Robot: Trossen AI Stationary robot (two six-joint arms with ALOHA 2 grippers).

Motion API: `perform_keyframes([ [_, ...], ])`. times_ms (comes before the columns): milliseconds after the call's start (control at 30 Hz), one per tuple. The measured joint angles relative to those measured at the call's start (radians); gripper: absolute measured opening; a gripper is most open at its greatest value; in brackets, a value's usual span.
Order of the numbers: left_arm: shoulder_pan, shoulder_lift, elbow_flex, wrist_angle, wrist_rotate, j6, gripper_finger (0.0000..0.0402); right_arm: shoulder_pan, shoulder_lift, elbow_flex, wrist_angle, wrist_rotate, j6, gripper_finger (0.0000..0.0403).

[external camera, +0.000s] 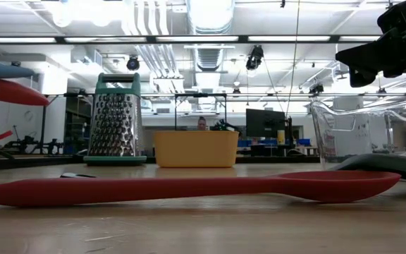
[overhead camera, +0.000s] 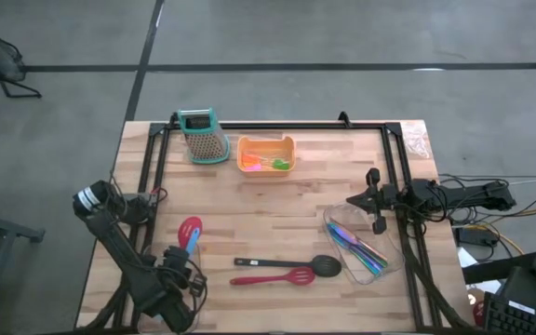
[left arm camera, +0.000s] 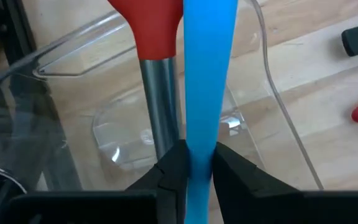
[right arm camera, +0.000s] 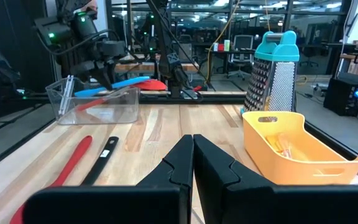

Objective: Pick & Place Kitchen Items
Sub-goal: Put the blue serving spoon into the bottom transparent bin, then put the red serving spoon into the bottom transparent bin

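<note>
The left tool (left arm camera: 194, 165) clamps one blue spoon (left arm camera: 207, 74) over a clear bin (left arm camera: 48, 62) at the worktop's (overhead camera: 277, 214) near left, its bowl hidden. One red spoon (left arm camera: 157, 28) lies there. Right tool (right arm camera: 192, 155) clenched, empty.

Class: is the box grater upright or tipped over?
Upright: the box grater stands on its base, teal handle on top, beside the orange tray.
</note>
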Motion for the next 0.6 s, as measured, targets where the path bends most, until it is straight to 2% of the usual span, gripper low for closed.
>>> perform_keyframes([
  [133, 0.0, 0.0, 0.001, 0.002, 0.001, -0.018, 0.0086, 0.0, 0.0, 0.0, 0.0, 0.0, 0.001, 0.0008],
  [433, 0.002, -0.011, 0.009, 0.005, -0.005, 0.014, 0.0185, 0.0, 0.0, 0.0, 0.0, 0.0, 0.001, 0.0008],
  [600, 0.01, -0.046, 0.011, 0.01, -0.06, 0.053, 0.0196, 0.0, 0.0, 0.0, 0.0, 0.0, 0.001, 0.0008],
])
